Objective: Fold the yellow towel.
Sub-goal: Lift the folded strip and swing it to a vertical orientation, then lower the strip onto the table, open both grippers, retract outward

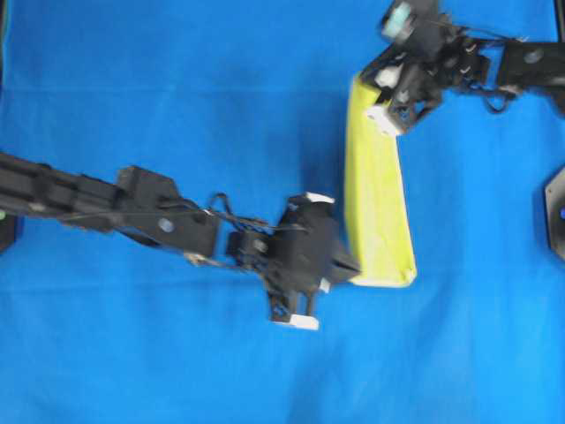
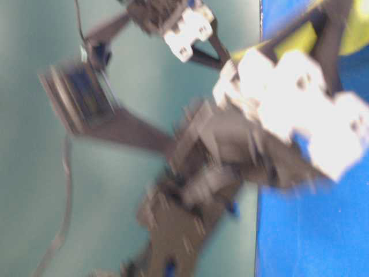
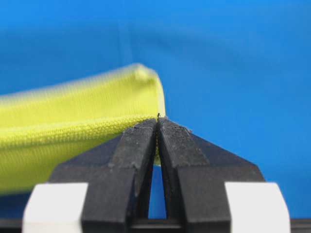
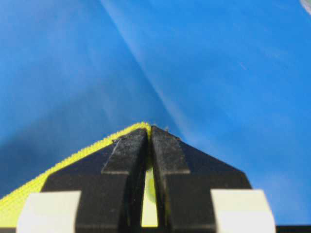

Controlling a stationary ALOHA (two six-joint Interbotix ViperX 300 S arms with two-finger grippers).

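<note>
A large blue cloth (image 1: 177,106) is covering the whole surface, smooth apart from a few soft creases, and it is filling the overhead view from edge to edge.

On the left of that view, the left arm is reaching in across the middle. The left gripper (image 1: 346,265) is sitting at the near-left corner of the yellow towel (image 1: 378,208), and the left wrist view is showing its black jaws clenched tight on the towel's hem, with a doubled layer of yellow weave curling off to the side.

The yellow towel is lying right of centre as a long narrow strip, running from the far end down to the near end, already doubled over along its length.

On the right, the right gripper (image 1: 381,104) is clamped on the far corner of the strip; its wrist view is showing the jaws pinched shut on a yellow corner point.

The table-level view is too blurred to add detail.

The step in hand appears to be carrying one edge across to complete a fold. To do it well, both arms should be travelling together at matching height, keeping the strip lightly taut, and lowering the held edge squarely onto the opposite hem before letting go.
</note>
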